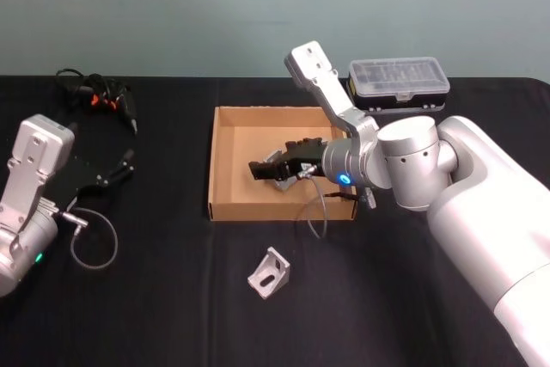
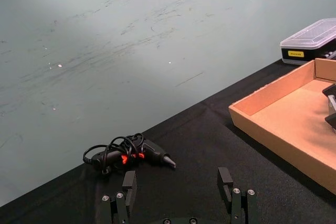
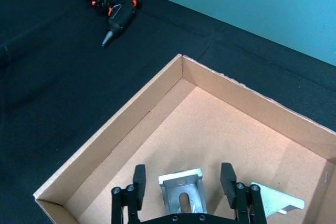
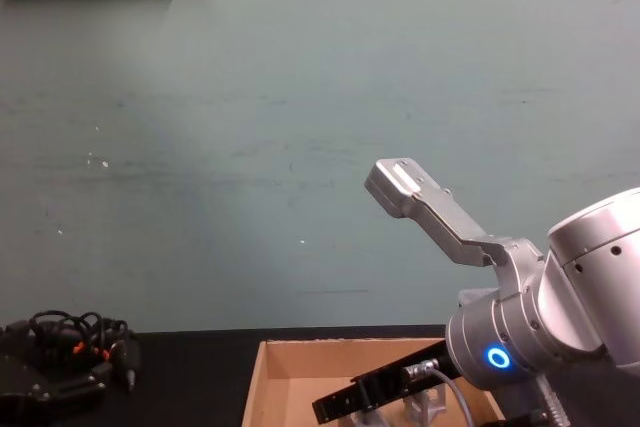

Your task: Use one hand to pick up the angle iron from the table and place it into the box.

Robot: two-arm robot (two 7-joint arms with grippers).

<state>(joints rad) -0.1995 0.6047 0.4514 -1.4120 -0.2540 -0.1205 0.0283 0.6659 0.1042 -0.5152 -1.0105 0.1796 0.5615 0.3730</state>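
Head view: the right gripper [image 1: 265,171], long and black with slim fingers on a silver-grey arm, sat low inside the shallow tan cardboard box [image 1: 241,139]. A silver L-shaped table angle iron [image 1: 269,272] lay on the matte black table [image 1: 172,298], near the box's front wall but apart from it. The left gripper [image 1: 127,165] was parked far left. A small black plastic case with a clear lid [image 1: 400,83] sat behind the box.

Left wrist view: the left gripper [image 2: 177,182] had its fingers apart with nothing between them. A black glue gun with coiled cord [image 2: 131,155] lay ahead of it, and the box [image 2: 273,90] was off to one side.

Right wrist view: the right gripper [image 3: 183,174] had its fingers spread. The centre angle iron [image 3: 181,195] rested on the box [image 3: 247,98] floor between them, with a gap on each side, so it wasn't clamped. A second flat angle iron [image 3: 275,200] lay beside it, so the box held two.

I read that as the release step. Best to lift straight up with the fingers wide and no sideways sweep, or a finger clips the bracket or a wall.

Chest view: the right gripper [image 4: 335,407] was down in front of the box's back rim.
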